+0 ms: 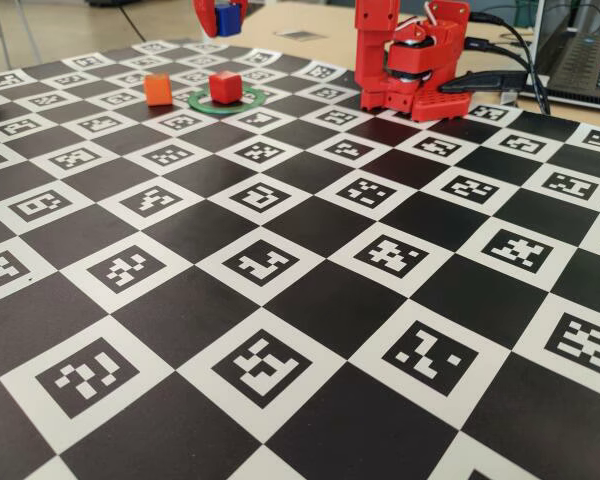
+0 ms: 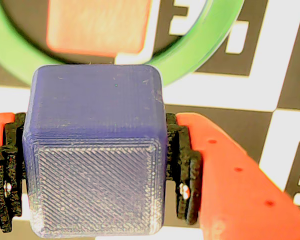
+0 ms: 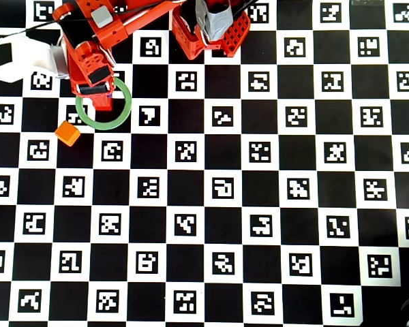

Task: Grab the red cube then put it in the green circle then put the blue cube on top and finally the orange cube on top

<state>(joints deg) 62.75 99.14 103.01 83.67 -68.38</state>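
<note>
My gripper (image 2: 97, 175) is clamped on the blue cube (image 2: 95, 150) — in the wrist view the cube fills the space between my two fingers, its left and right faces pressed against the black pads (image 2: 182, 170) on each side. In the fixed view I hold it up at the top edge of the picture, gripper (image 1: 222, 18) and blue cube (image 1: 227, 18) well clear of the checkered mat (image 1: 310, 300).

The red cube (image 1: 225, 87) sits inside the green ring (image 1: 226, 101) on the mat, below what I carry and a little nearer the fixed camera. Through the wrist view the red cube (image 2: 97, 25) shows as a blurred block beyond the blue one's far edge, with the ring (image 2: 200, 42) curving around it. The blue cube is not touching it.

The orange cube (image 1: 158, 88) rests on the mat just outside the ring, to its left in the fixed view. From overhead it (image 3: 67, 133) lies below and left of the ring (image 3: 119, 119), apart from it, while my arm (image 3: 95, 61) covers the ring's upper left part and hides the blue cube there.

My base (image 1: 410, 60) stands at the far edge of the mat, right of the ring in the fixed view.
</note>
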